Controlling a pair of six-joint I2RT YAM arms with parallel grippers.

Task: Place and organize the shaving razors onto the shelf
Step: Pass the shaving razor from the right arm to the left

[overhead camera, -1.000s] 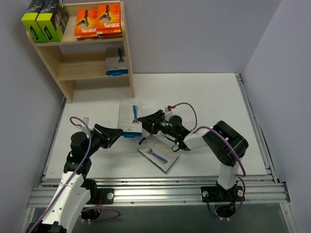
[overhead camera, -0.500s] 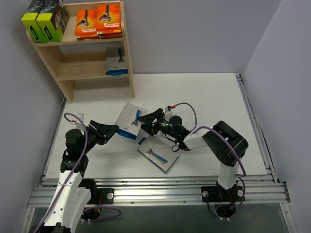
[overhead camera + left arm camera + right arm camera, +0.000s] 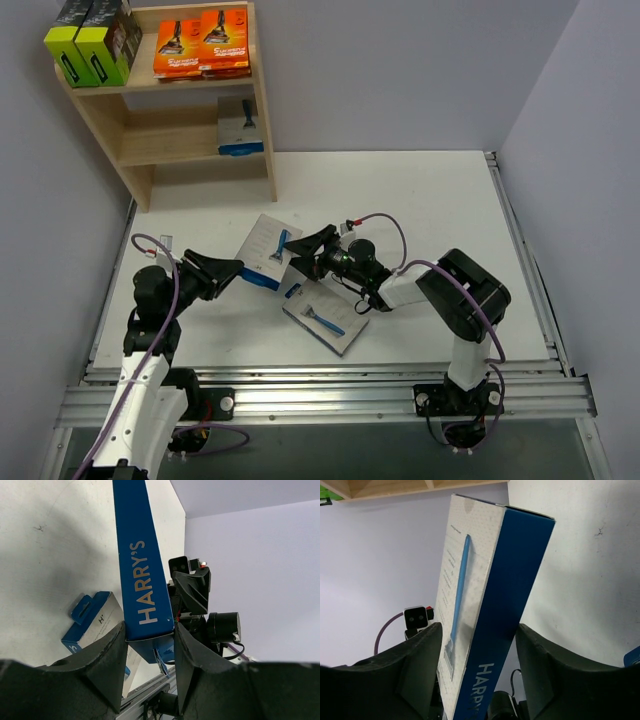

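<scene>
A grey razor card with a blue edge (image 3: 264, 249) is held tilted above the table between my two grippers. My left gripper (image 3: 238, 267) is shut on its near end; in the left wrist view the blue "HARRY'S" edge (image 3: 140, 570) sits tight between the fingers (image 3: 150, 655). My right gripper (image 3: 297, 251) is open and straddles the same card (image 3: 490, 600), with gaps on both sides (image 3: 477, 655). A second grey card (image 3: 325, 317) lies flat on the table. The wooden shelf (image 3: 265, 120) holds orange packs (image 3: 200, 45), black-and-lime boxes (image 3: 90, 40) and one grey card (image 3: 240, 125).
The shelf stands at the far left corner against the back wall, and its underside shows in the right wrist view (image 3: 395, 486). The second card also shows in the left wrist view (image 3: 97, 620). A metal rail (image 3: 330, 385) runs along the near edge.
The grey card tilted and turned a little. My left gripper shifted a little left. Almost nothing has moved in the last half second.
</scene>
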